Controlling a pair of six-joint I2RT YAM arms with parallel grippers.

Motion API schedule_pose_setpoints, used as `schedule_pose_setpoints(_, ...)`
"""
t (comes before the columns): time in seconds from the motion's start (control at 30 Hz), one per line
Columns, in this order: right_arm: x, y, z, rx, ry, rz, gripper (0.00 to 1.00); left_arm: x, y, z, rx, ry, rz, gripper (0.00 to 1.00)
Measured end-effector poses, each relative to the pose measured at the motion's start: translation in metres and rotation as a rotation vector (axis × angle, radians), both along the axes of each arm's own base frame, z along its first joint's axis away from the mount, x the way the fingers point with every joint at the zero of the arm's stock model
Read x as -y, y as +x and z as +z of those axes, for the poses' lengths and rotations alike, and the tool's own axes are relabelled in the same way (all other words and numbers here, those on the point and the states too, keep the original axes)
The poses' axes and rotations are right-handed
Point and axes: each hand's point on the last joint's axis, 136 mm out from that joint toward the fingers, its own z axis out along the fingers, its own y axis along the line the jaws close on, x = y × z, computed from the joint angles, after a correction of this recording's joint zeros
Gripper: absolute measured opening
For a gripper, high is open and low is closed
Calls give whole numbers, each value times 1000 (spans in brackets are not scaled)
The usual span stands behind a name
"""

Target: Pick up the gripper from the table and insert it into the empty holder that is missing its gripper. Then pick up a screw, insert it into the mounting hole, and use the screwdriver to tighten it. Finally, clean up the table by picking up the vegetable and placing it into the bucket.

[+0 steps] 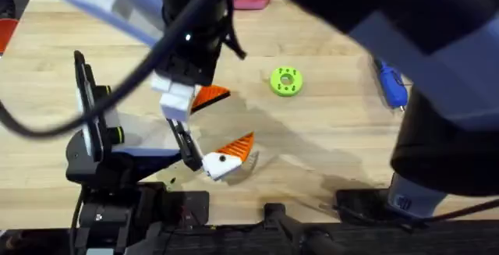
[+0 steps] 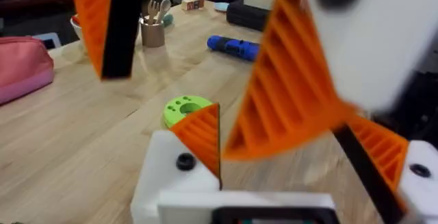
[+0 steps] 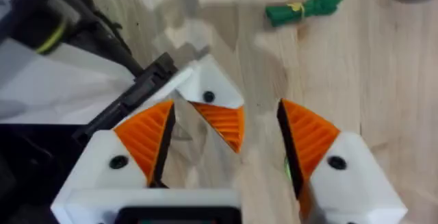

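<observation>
Straddling the empty holder [image 3: 205, 90] from above, the right gripper [image 3: 226, 114] has its two orange-padded fingers spread apart, one to each side of the white mount, and clamps nothing. The gripper [image 3: 220, 122], the orange wedge-shaped finger, sits against that mount just below a dark mounting hole. It appears seated, but whether it is fully home cannot be confirmed, nor whether a screw occupies the hole. This stance probably keeps the wrist camera centred on the hole and the fingers free for the fastening step. The left gripper [image 2: 294, 148] is low over the table [image 1: 327, 146] with its fingers also apart and no object visibly held. It faces the green disc [image 1: 285, 82] and is likely held out to have its own finger fitted. The screwdriver [image 1: 392, 86] lies flat on the table beyond the disc, well apart from both grippers, so tightening has probably not begun. The vegetable [image 3: 301, 8] lies on bare wood beyond the holder, so the clean-up step is not yet done.
</observation>
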Motion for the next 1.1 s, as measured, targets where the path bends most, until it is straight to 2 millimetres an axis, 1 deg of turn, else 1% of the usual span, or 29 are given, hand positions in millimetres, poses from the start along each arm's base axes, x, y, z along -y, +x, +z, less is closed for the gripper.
schedule_pose_setpoints(0.1,11,10,13,6,24,-117,872,0,0,0,2,1,0,985)
schedule_pose_setpoints(0.23,36,22,30,34,24,-263,873,0,0,0,2,1,0,985)
schedule_pose_setpoints(0.33,54,21,40,37,13,-326,873,0,0,0,2,1,0,985)
schedule_pose_setpoints(0.47,67,19,48,34,10,-371,876,0,0,0,2,1,0,985)
schedule_pose_setpoints(0.57,77,18,46,31,6,-398,875,0,0,0,3,1,0,985)
schedule_pose_setpoints(0.7,89,20,38,35,21,-441,876,0,0,0,3,1,0,985)
schedule_pose_setpoints(0.83,108,23,32,52,75,-511,875,0,0,0,2,1,0,985)
schedule_pose_setpoints(0.93,129,24,31,61,122,-589,875,0,0,0,3,1,0,986)
schedule_pose_setpoints(1.1,172,19,25,57,154,-723,875,0,0,0,3,2,0,985)
